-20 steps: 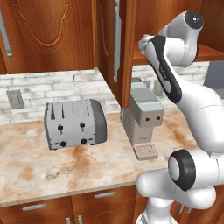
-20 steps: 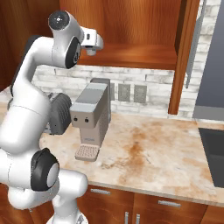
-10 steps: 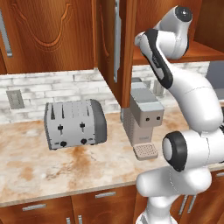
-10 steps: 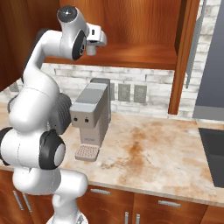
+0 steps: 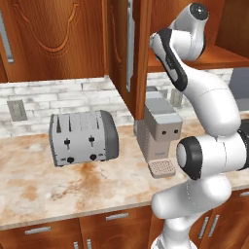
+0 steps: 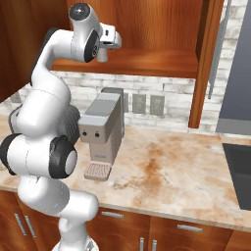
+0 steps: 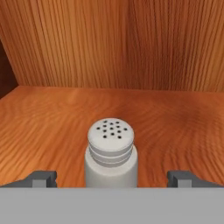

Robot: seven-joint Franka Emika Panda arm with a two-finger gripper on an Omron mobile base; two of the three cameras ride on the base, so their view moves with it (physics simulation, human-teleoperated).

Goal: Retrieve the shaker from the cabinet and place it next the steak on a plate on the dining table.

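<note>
The shaker, a small grey cylinder with a pale perforated cap, stands upright on the wooden shelf of the cabinet. My gripper is open, one dark fingertip on each side of the shaker and well clear of it. In the right base view the white hand reaches into the open cabinet just above its shelf. From the left base side, the open cabinet door and my own arm cover the hand. The steak, the plate and the dining table are out of view.
A grey coffee machine stands on the marbled counter right under the shelf. A silver toaster sits to its left. The second open door hangs to the right, with a dark sink beyond it.
The arm has stretched upward and the hand has slid a little deeper into the cabinet, toward the shaker. The jaws stayed open.
</note>
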